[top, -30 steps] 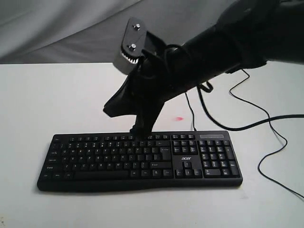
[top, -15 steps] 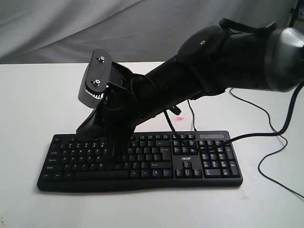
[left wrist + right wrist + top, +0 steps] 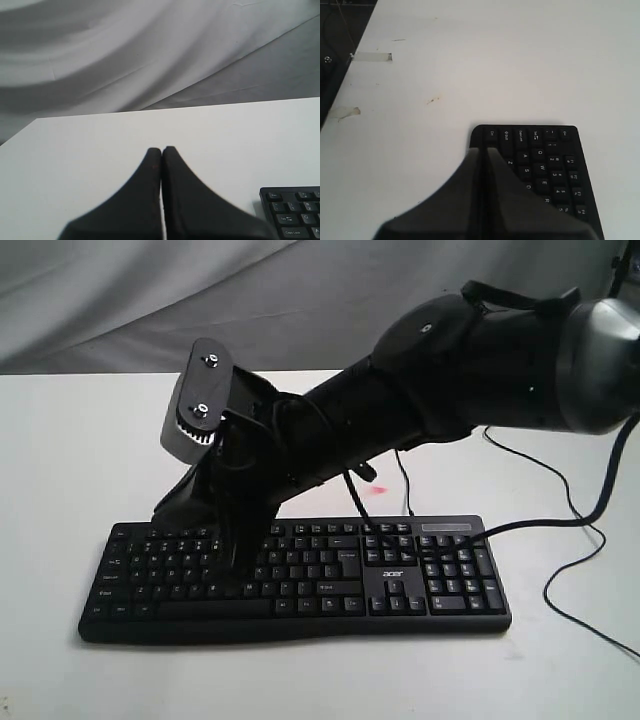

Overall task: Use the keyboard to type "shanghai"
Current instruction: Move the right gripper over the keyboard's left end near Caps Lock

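The black keyboard (image 3: pixel 330 582) with white legends and an "acer" logo lies across the white table (image 3: pixel 70 450). My right gripper (image 3: pixel 240 562) reaches across from the right, shut and empty, with its tip well above the left half of the letter keys. In the right wrist view the shut right gripper (image 3: pixel 482 148) hides the key under it; the keyboard's (image 3: pixel 555 165) A, S, D and W keys show beside it. The left gripper (image 3: pixel 161 148) is shut and empty over bare table, with a corner of the keyboard (image 3: pixel 295 210) off to one side. It does not show in the exterior view.
Thin black cables (image 3: pixel 560 502) loop over the table behind and to the right of the keyboard. A small red spot (image 3: pixel 377 490) marks the table behind it. A strip of tape (image 3: pixel 371 57) sits near the table's edge (image 3: pixel 350 75).
The right arm swung left from the keyboard's upper middle rows and lowered its shut tip a little, still well above the left letter keys; in the last half second it only edged slightly left.
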Available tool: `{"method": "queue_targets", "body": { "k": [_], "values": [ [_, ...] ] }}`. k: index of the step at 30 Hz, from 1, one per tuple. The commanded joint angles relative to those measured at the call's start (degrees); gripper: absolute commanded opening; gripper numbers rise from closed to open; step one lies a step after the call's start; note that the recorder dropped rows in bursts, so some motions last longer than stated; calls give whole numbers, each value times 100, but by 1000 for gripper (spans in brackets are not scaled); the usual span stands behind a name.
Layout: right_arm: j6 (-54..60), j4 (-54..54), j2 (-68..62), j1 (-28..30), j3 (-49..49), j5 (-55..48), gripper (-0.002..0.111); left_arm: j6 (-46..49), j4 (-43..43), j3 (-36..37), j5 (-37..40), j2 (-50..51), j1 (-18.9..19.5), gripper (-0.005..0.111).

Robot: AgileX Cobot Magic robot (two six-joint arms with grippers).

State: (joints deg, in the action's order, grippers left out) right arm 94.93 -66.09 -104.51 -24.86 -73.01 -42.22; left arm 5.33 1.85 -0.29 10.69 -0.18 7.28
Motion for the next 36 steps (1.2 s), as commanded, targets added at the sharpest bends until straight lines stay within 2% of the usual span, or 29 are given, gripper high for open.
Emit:
{"method": "queue_targets", "body": {
  "k": [1, 6, 13, 21, 32, 36],
  "values": [
    [169, -304, -151, -150, 26, 262, 0, -16, -3, 29, -16, 18, -22, 1],
    [260, -326, -403, -440, 26, 1091, 0, -16, -3, 29, -16, 18, -22, 1],
    [317, -279, -607, -590, -45, 1284, 0, -16, -3, 29, -16, 18, -22, 1],
    [-674, 93, -1491, -590, -1318, 838, 0, -16, -3, 29, -16, 18, -22, 1],
    [-935, 515, -2109, -600, -1955, 744, 0, -16, -3, 29, -16, 18, -22, 1],
    [-1582, 1289, -2464, -600, -2365, 745, 0, -16, -3, 29, -16, 18, -22, 1]
  ]
}}
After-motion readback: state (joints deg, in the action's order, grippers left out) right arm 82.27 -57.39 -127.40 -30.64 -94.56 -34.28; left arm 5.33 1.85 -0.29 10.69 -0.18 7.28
